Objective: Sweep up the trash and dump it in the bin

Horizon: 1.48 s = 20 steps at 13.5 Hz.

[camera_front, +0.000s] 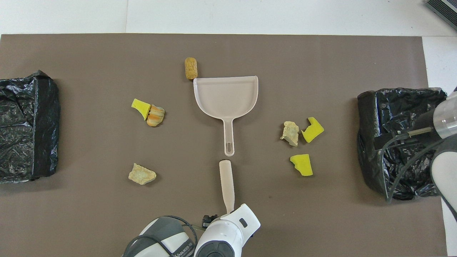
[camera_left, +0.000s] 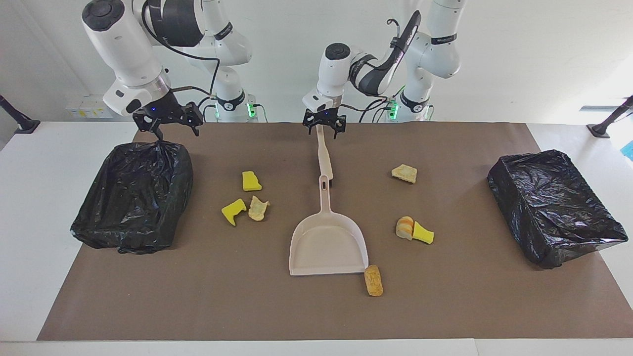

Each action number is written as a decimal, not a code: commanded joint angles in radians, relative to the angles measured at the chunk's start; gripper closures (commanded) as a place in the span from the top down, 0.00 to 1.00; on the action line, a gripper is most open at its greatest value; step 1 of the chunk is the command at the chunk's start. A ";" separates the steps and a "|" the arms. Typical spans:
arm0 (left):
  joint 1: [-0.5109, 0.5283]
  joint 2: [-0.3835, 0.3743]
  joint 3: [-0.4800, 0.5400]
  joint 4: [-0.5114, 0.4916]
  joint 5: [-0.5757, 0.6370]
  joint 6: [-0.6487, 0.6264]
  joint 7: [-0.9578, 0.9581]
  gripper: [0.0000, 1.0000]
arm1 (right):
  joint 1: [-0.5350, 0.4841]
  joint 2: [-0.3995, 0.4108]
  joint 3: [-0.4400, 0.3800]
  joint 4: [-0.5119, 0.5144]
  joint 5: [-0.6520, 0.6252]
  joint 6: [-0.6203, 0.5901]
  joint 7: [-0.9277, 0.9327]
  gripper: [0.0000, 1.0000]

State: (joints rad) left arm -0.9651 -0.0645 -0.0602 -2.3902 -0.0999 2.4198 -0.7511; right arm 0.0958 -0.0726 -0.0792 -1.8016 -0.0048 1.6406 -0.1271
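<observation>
**Left gripper down at the brush handle, scraps lying all around the dustpan**

The left gripper (camera_left: pixel 324 129) is low over the end of the brush (camera_left: pixel 324 153) handle nearest the robots; its fingers stand apart on each side of the handle, and I cannot tell if they touch it; the brush lies flat on the brown mat (camera_left: pixel 470 296), in line with the beige dustpan (camera_left: pixel 327 242), which lies just farther from the robots.

The trash is well apart from this gripper; a tan scrap (camera_left: pixel 404 173) lies alone toward the left arm's end; an orange bread bit (camera_left: pixel 404 228) touches a yellow sponge wedge (camera_left: pixel 424 233) beside the dustpan; a brown crumbly roll (camera_left: pixel 373 280) lies at the corner of the dustpan's mouth; toward the right arm's end lie a yellow sponge block (camera_left: pixel 251 181), a bent yellow sponge (camera_left: pixel 233 211) and a pale crumbly bit (camera_left: pixel 257 208).

The right gripper (camera_left: pixel 170 127) hangs with its fingers spread over the edge of a bin lined with a black bag (camera_left: pixel 133 195); another black-lined bin (camera_left: pixel 554 207) sits at the left arm's end.
</observation>
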 commanded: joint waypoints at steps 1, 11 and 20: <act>-0.029 -0.009 0.019 -0.024 -0.006 0.018 -0.031 0.67 | 0.019 0.071 0.007 0.025 0.037 0.051 -0.009 1.00; -0.026 -0.011 0.019 -0.024 -0.006 -0.010 -0.060 0.27 | 0.081 0.192 0.018 0.103 0.043 0.079 0.043 1.00; -0.012 -0.008 0.019 -0.024 -0.006 -0.008 -0.048 0.44 | 0.179 0.402 0.038 0.393 0.063 -0.033 0.359 1.00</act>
State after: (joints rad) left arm -0.9680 -0.0636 -0.0524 -2.3984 -0.0999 2.4159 -0.7998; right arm 0.2596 0.2774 -0.0434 -1.4807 0.0433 1.6422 0.1814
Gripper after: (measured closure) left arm 0.634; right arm 0.000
